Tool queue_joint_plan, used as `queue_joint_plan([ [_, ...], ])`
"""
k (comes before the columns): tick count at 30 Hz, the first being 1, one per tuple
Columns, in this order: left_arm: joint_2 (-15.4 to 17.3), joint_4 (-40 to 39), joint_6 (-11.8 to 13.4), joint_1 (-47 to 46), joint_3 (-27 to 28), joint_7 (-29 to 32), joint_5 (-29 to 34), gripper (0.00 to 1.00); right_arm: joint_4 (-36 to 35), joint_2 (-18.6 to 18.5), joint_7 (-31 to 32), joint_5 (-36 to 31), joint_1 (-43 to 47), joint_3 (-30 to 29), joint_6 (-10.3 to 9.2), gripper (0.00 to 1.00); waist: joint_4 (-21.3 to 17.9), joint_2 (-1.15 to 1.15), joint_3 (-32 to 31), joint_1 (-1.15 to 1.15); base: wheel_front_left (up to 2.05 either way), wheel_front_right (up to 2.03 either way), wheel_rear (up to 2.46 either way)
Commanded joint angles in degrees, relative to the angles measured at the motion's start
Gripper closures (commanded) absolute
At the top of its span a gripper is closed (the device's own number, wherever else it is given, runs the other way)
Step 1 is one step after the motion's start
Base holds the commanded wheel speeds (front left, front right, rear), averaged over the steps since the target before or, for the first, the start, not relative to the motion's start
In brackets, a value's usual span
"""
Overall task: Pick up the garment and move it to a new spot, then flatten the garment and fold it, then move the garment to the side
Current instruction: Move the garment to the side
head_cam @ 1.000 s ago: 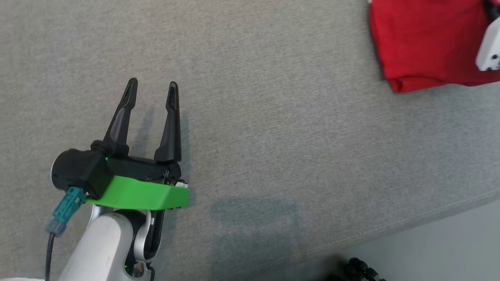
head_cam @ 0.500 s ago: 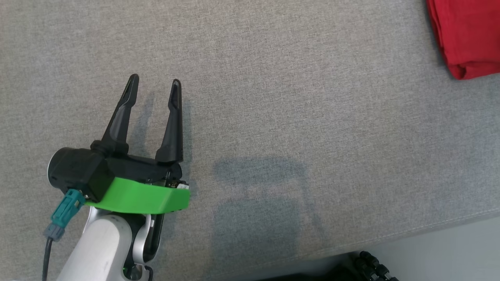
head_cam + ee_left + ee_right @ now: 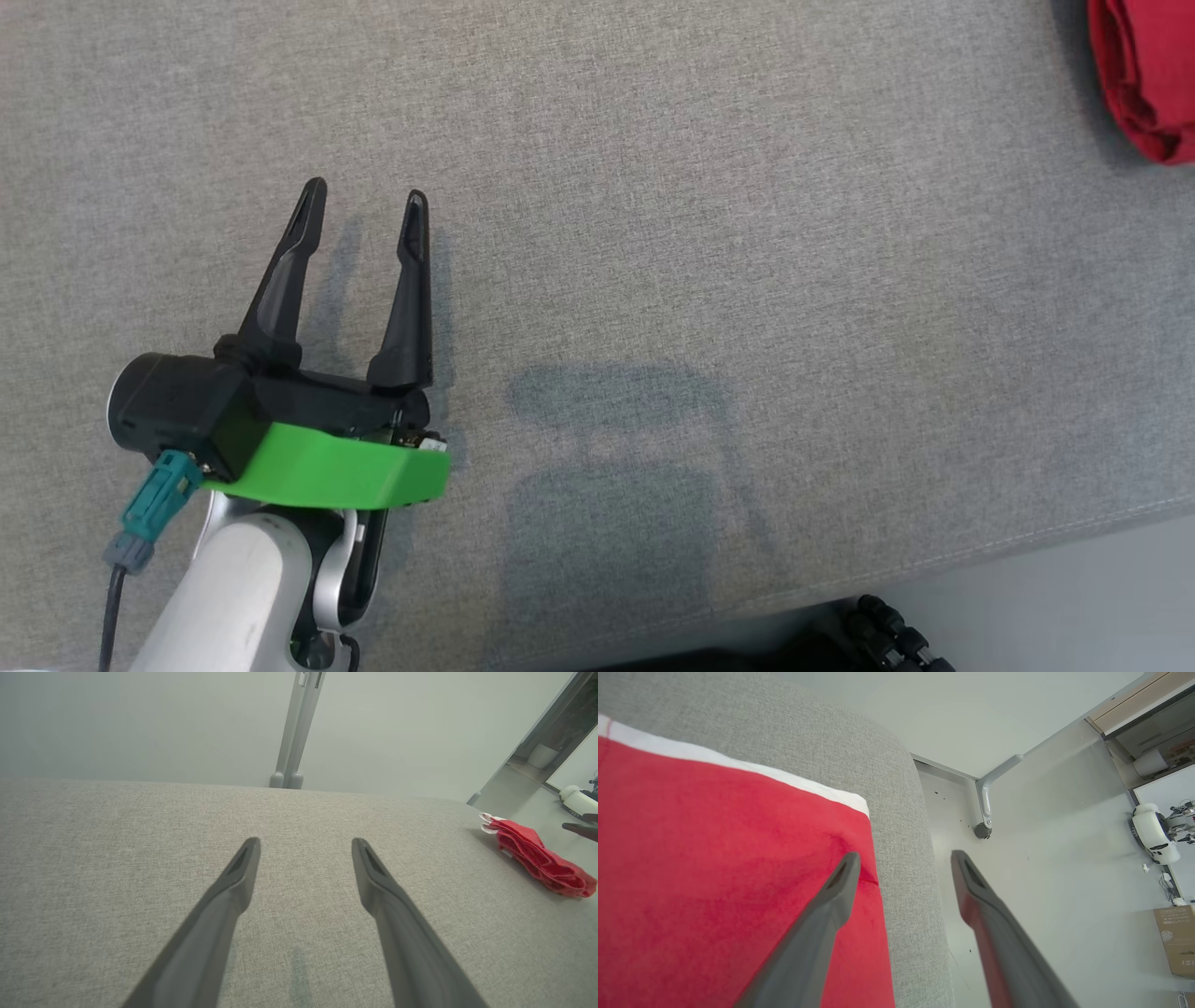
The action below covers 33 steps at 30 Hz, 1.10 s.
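Red garment (image 3: pixel 714 858) under wide-open right gripper (image 3: pixel 904 855)

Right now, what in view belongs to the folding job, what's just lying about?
Job: red garment, grey cushion under it, open right gripper at its edge, open left gripper.
Lying about: cardboard box, white machine on floor, black ribbed cable.

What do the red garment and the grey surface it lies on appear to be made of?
Red garment: soft matte knit cloth, perhaps cotton; it shows a fine fuzzy texture and limp stacked folds. Grey surface: matte woven upholstery fabric, with a heathered weave and a stitched seam near its edge.
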Motion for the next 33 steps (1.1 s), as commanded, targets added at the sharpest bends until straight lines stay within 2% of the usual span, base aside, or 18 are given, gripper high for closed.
queue_joint_plan([
  [1,0.49,0.07,0.26,-0.31,0.06,0.0,-0.01,0.0,0.14,0.38,-0.75,-1.47,0.81,-1.16,-0.08,0.0,-0.17,0.0,-0.05,0.0,0.0,0.0,0.0],
  [12,0.56,2.1,0.35,-0.04,0.44,-0.85,-0.79,0.0,0.14,6.3,-3.59,-9.37,2.47,-8.87,-0.08,0.0,-1.47,0.0,-3.52,0.0,0.0,0.0,0.0],
  [19,0.27,4.89,0.12,0.7,1.24,-1.84,-2.13,0.0,-2.21,10.34,-4.58,-12.67,3.1,-9.67,-0.08,0.0,-1.95,0.0,-7.6,0.0,0.0,0.0,0.0],
  [27,-0.8,11.38,0.28,2.63,2.04,-4.38,-3.62,0.0,-12.34,14.39,-4.6,-11.77,9.55,-12.32,-0.08,0.0,-1.53,0.0,-15.5,0.0,0.0,0.0,0.0],
  [33,-1.52,16.12,0.76,4.74,3.34,-6.21,-4.98,0.0,-20.19,17.27,-4.61,-8.87,17.99,-17.33,-0.08,0.0,-0.62,0.0,-21.33,0.0,0.0,0.0,0.0],
])
